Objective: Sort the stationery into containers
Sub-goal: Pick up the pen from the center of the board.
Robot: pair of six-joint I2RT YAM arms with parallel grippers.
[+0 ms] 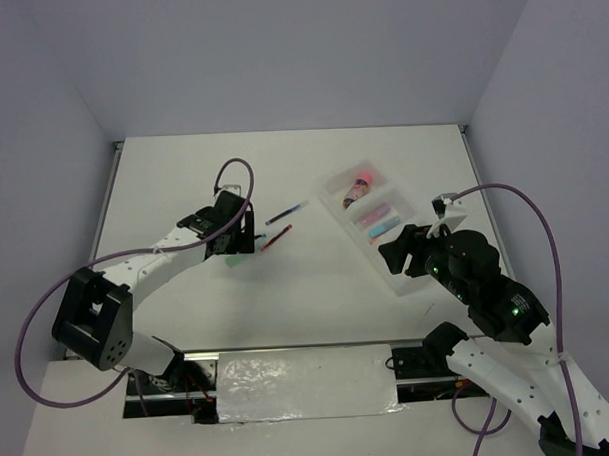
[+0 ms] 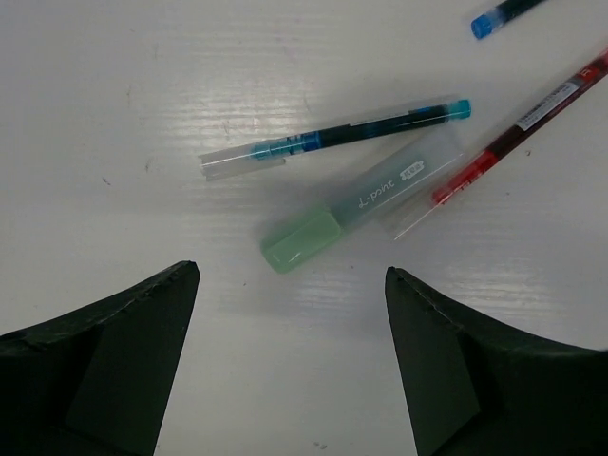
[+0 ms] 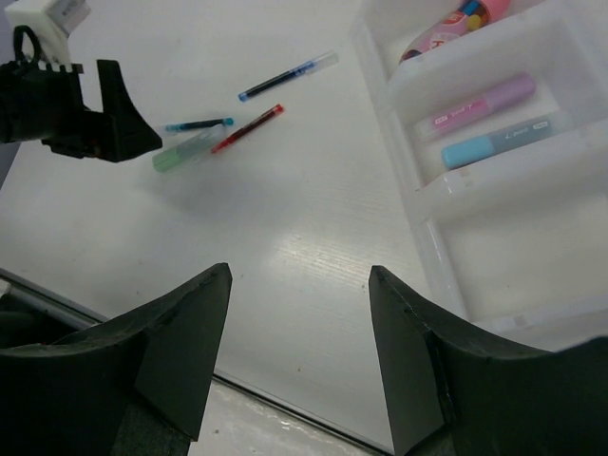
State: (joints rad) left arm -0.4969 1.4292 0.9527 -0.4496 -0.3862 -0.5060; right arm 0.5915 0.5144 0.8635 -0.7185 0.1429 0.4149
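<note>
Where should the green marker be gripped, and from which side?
Grip the green marker near its solid green end, coming straight down from above and closing across its narrow width. It lies flat, and its clear cap end sits close between the nearer blue pen and the red pen, so the green end likely offers more room.

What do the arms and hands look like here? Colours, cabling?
Left arm and right arm: white link shells, black joints, a looping purple cable each. Left hand and right hand: black wedge-shaped fingers. Green LEDs on the right arm.
</note>
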